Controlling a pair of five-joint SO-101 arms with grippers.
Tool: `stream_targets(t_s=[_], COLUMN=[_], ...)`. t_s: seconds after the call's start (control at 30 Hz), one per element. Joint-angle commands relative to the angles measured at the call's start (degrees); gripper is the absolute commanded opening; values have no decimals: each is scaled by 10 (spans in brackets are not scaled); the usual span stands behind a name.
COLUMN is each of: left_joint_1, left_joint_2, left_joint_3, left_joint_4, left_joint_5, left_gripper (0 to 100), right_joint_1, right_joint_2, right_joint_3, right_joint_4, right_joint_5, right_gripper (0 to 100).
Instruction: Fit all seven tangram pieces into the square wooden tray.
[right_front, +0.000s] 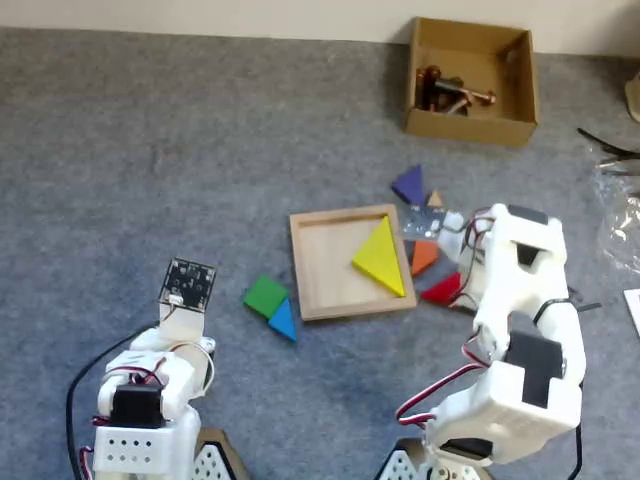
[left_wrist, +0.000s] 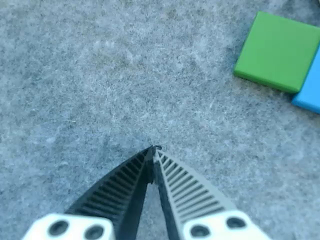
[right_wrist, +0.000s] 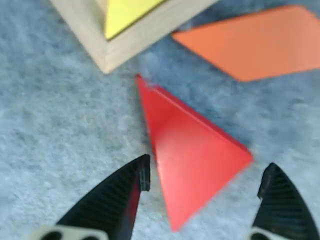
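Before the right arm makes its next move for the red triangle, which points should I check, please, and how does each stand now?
1. The right end effector is open, straddling the red triangle: ok.
2. The red triangle lies apart from the orange piece and the wooden tray: ok.
3. Free floor in the tray beside the yellow triangle: ok.
4. The left end effector is shut, away from the tray: ok.
5. The right end effector is low enough to grip: cannot tell.
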Motion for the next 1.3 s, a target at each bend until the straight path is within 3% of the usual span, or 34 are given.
stream_targets(t_s=[0.0, 1.27], left_joint_1=[14, 14], left_joint_2=[-3, -3], left_joint_3=[12, 12], left_joint_4=[2, 2], left_joint_5=[4, 4], left_gripper=[5, 5], right_joint_1=[-2, -47], right_joint_2=[-7, -10], right_joint_3=[16, 19], right_joint_4=[-42, -109], right_joint_5=[-4, 32], right_gripper=[328, 328])
